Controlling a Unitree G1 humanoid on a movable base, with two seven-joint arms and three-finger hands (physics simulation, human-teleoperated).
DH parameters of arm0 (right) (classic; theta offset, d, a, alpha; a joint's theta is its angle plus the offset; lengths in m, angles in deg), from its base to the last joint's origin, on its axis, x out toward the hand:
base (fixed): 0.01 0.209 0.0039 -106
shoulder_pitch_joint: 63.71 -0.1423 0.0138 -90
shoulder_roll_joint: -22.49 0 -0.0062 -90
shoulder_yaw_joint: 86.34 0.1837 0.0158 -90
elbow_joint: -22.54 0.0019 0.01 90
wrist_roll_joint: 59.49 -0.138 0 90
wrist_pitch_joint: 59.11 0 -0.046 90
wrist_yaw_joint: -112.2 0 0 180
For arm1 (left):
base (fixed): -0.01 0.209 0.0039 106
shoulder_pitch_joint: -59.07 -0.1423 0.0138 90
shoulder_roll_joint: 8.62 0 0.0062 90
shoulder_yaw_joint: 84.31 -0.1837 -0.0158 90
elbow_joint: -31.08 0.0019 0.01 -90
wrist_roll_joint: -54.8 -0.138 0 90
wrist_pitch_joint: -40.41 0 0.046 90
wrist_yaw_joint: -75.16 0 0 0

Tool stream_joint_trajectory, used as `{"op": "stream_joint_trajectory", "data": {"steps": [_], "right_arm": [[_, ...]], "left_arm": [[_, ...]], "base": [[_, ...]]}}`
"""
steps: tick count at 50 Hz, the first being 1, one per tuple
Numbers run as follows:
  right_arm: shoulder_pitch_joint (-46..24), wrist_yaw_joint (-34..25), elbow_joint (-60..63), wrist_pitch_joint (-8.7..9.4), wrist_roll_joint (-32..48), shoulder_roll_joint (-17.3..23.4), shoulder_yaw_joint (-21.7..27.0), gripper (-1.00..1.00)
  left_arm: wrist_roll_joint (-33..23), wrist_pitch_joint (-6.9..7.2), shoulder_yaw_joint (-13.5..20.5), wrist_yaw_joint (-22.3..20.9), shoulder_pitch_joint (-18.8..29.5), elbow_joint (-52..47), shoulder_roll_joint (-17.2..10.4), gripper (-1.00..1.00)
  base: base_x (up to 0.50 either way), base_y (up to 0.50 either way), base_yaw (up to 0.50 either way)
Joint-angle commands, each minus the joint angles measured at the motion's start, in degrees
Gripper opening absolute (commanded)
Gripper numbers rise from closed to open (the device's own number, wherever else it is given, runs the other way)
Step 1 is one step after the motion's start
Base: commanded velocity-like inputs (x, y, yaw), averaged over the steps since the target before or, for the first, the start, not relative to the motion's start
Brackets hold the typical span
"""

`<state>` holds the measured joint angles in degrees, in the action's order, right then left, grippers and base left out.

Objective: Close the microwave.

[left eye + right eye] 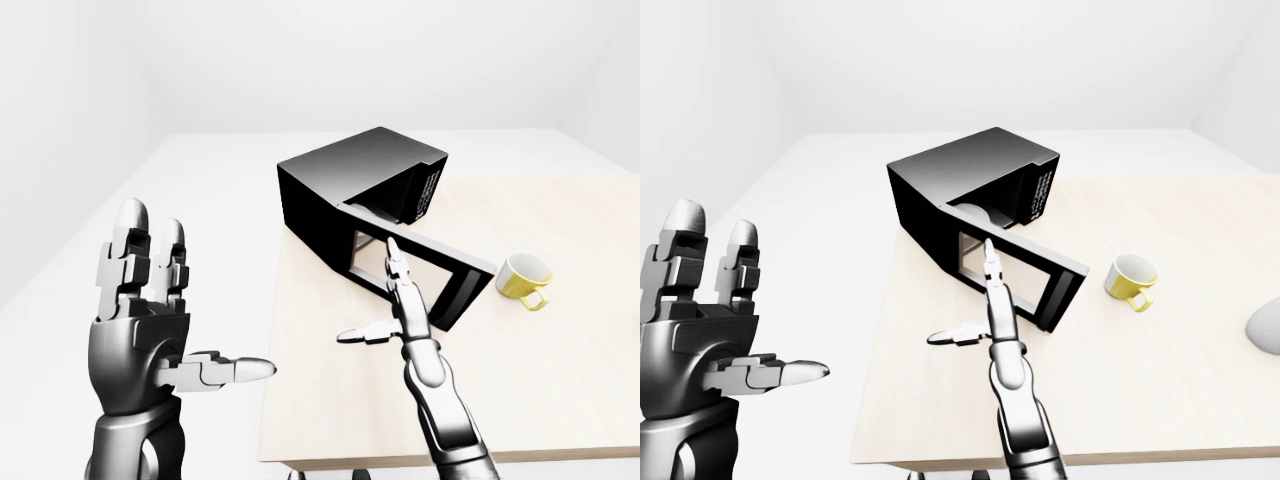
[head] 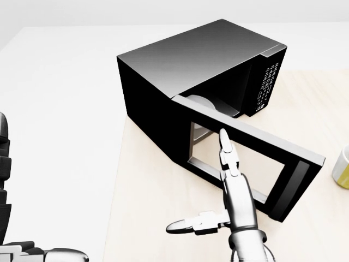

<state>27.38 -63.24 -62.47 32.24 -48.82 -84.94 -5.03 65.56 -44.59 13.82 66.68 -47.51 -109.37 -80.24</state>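
Note:
The black microwave (image 2: 196, 60) stands on the light wood table (image 2: 147, 213), its control panel on the right of its face. Its windowed door (image 2: 256, 144) hangs wide open, hinged at the left, with the free end pointing to the lower right of the head view. My right hand (image 2: 207, 185) is open, its straight fingers (image 2: 226, 155) laid against the door's outer face and the thumb spread to the left. My left hand (image 1: 190, 300) is raised, open and empty, far left of the table.
A yellow cup (image 1: 1130, 280) stands on the table right of the door's free end. A pale rounded object (image 1: 1266, 326) shows at the right edge of the right-eye view. The table's left edge (image 2: 117, 180) runs below the microwave's left corner.

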Motion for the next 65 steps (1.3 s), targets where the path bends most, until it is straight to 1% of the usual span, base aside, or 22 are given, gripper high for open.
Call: {"op": "stream_joint_trajectory", "data": {"steps": [1,6,8,12,14,20,22,23,25,27,33,37,43,46,55,65], "right_arm": [[-6.7,0.3,-7.8,-0.96,-1.1,-0.6,4.2,1.00],[-10.5,0.1,-10.5,-0.21,-1.8,-0.2,5.7,1.00],[-12.5,0.3,-12.8,-0.70,-2.5,-0.1,6.4,1.00],[-15.4,0.6,-15.2,-0.62,-3.3,0.2,7.1,1.00],[-18.5,0.8,-19.5,-1.81,-4.2,0.7,8.1,1.00],[-23.8,1.4,-26.0,-3.24,-5.4,1.8,9.4,1.00],[-25.3,1.0,-28.3,-4.45,-5.9,2.2,9.6,1.00],[-25.8,1.0,-29.0,-4.73,-6.0,2.3,9.7,1.00],[-27.9,1.0,-33.4,-6.35,-6.6,2.6,10.2,1.00],[-29.8,1.3,-37.5,-6.35,-6.8,3.1,10.6,1.00],[-32.3,1.6,-40.7,-6.35,-6.9,3.8,10.9,1.00],[-35.7,1.8,-46.3,-6.35,-7.3,4.2,11.2,1.00],[-44.2,2.3,-58.8,-6.35,-7.7,5.3,12.0,1.00],[-47.4,2.6,-62.4,-6.35,-6.8,5.5,11.6,1.00],[-51.6,2.7,-67.3,-6.35,-5.4,5.1,11.7,1.00],[-56.5,2.3,-75.8,-6.35,-4.5,5.6,12.8,1.00]], "left_arm": [[-0.1,0.00,-0.2,-0.1,0.0,0.1,0.0,1.00],[-0.2,0.00,-0.4,-0.1,0.1,0.4,-0.1,1.00],[-0.2,0.00,-0.4,0.0,0.1,0.3,-0.1,1.00],[-0.2,0.00,-0.4,0.0,0.0,0.1,-0.1,1.00],[-0.2,0.00,-0.4,0.0,0.0,-0.2,-0.1,1.00],[0.0,0.00,0.0,0.0,0.3,-0.3,-0.1,1.00],[0.1,0.00,0.2,0.0,0.5,-0.3,-0.2,1.00],[0.3,0.00,0.3,0.0,0.5,-0.5,-0.2,1.00],[0.4,0.00,0.5,0.0,0.4,-1.0,-0.1,1.00],[0.1,0.00,0.3,-0.1,0.3,-0.9,0.0,1.00],[0.3,0.00,0.9,-0.1,0.7,-1.0,-0.1,1.00],[0.2,0.00,0.7,-0.2,0.4,-0.9,0.1,1.00],[0.0,0.00,0.4,-0.3,0.2,-0.5,0.1,1.00],[-0.1,0.00,0.3,-0.3,0.5,0.1,0.0,1.00],[-0.2,0.00,0.0,-0.1,0.3,0.2,0.0,1.00],[-0.7,0.00,-0.8,-0.1,0.1,0.7,-0.1,1.00]], "base": [[0.00,0.00,0.00],[0.00,0.00,0.00],[0.00,0.00,0.00],[0.00,0.00,0.00],[0.00,0.00,0.00],[0.00,0.00,0.00],[0.00,0.00,0.00],[0.00,0.00,0.00],[0.00,0.00,0.00],[0.00,0.00,0.00],[0.00,0.00,0.00],[0.00,0.00,0.00],[0.00,0.00,0.00],[0.00,0.00,0.00],[0.00,0.00,0.00],[0.00,0.00,0.00]]}}
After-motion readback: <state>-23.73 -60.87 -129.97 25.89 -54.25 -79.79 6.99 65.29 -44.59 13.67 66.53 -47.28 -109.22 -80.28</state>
